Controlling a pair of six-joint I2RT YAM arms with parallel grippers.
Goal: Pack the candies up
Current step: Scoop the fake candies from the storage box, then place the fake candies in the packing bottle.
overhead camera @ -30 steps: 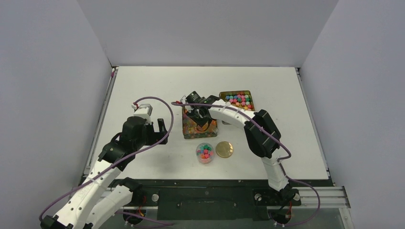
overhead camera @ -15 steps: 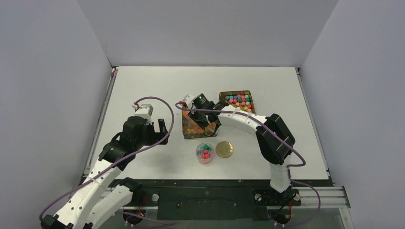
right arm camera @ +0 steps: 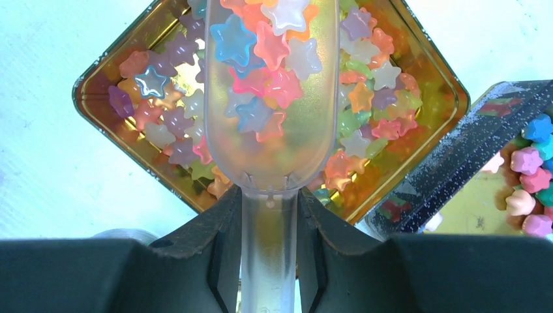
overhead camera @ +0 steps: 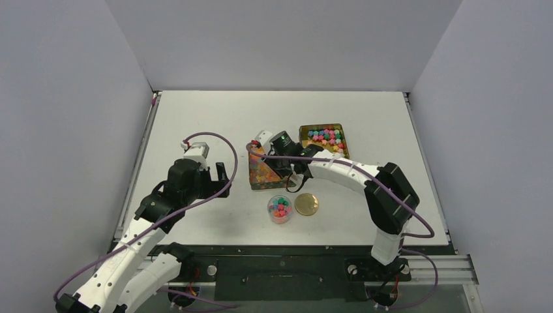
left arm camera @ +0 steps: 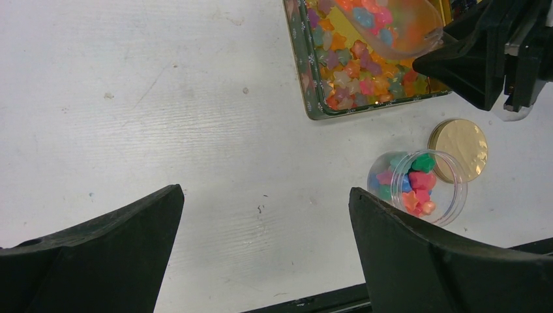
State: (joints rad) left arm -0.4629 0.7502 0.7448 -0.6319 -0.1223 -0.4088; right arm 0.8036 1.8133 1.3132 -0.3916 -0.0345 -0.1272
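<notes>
Our right elbow swings outward; right gripper [right arm camera: 269,215] clamps the scoop [right arm camera: 270,163] of candies [right arm camera: 231,39], left gripper [left arm camera: 265,208] gapes; next we pour into the jar [overhead camera: 280,208], six o'clock of the tin [left arm camera: 301,59].

A white bench [overhead camera: 195,111] stands inside plain grey walls [overhead camera: 280,39] on three sides. Near its middle sits an open square tin [left arm camera: 301,62], dark and patterned outside, gold inside. A second tin [right arm camera: 450,166], also open and with a dark speckled wall, sits close by the first one's far right corner; whether they touch cannot be told. A clear plastic scoop [right arm camera: 270,166] is raised over the first tin, bowl above its inside. In front of that tin a small clear round jar [left arm camera: 462,195] stands upright and uncovered, with a flat round gold lid [left arm camera: 460,140] lying just beside it on the right
</notes>
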